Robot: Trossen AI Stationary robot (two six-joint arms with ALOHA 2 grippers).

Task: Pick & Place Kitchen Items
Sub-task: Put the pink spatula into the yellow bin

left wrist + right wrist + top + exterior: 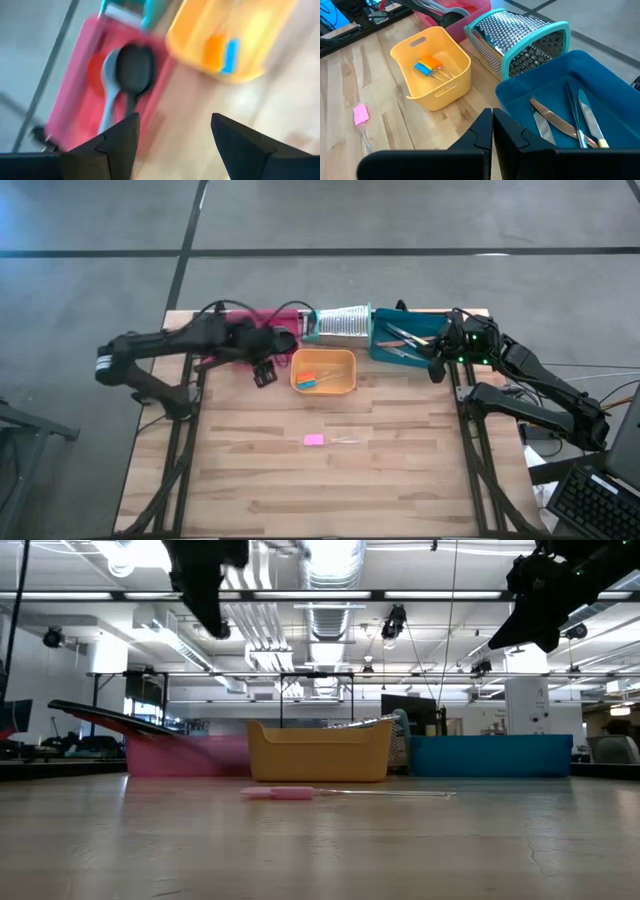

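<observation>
Two dark, jointed arms are seen. The left arm [170, 345] is marked by a white band near its outer end. Small green lights are shown on the right arm [530, 380]. The fingers [117, 145] are black, angular and wedge-shaped.

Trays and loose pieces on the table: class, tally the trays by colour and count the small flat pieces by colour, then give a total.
Pink tray: 1
Orange tray: 1
Teal tray: 1
Orange piece, in the orange tray: 1
Blue piece, in the orange tray: 1
Pink piece, loose on the table: 1
Total: 6
</observation>
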